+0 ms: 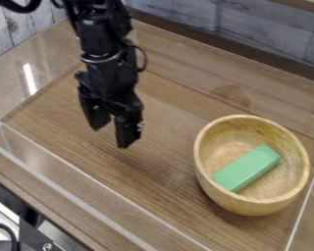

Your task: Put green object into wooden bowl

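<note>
The green object (245,168), a flat bright green bar, lies inside the wooden bowl (215,135), a round tan bowl at the right of the table. My black gripper (110,125) hangs pointing down over the bare wood well to the left of the bowl. Its two fingers stand apart with nothing between them, so it is open.
The wooden table top (133,186) is ringed by low clear plastic walls (68,181). A grey plank wall (251,29) runs behind it. The arm's black body (101,39) rises to the top left.
</note>
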Controlling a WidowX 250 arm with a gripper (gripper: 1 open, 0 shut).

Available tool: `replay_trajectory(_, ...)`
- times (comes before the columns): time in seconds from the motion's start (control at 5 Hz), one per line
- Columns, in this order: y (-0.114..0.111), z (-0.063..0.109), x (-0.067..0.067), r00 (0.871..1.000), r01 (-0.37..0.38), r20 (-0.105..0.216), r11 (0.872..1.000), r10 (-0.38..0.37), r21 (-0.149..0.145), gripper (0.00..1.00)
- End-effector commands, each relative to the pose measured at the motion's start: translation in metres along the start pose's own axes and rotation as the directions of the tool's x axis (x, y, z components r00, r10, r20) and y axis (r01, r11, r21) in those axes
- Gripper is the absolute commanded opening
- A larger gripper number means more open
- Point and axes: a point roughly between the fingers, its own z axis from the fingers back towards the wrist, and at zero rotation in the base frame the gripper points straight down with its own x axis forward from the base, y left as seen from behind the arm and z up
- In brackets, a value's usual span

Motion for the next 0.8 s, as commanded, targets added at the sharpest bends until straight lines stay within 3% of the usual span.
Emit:
replay_trajectory(0.0, -0.012, 0.004, 0.009, 0.997, 0.078, 0.023, 0.997, -0.078, 0.011, 1.00)
replay_trajectory(0.2, -0.040, 0.006, 0.021, 0.986, 0.163, 0.022, 0.987, -0.163, 0.012, 1.00)
replay_trajectory(0.4, -0.075, 0.013, 0.041, 0.979, 0.200, 0.027, 0.980, -0.201, 0.014, 1.00)
replay_trajectory(0.6, -0.114, 0.016, 0.061, 0.970, 0.242, 0.029, 0.970, -0.242, 0.016, 0.00)
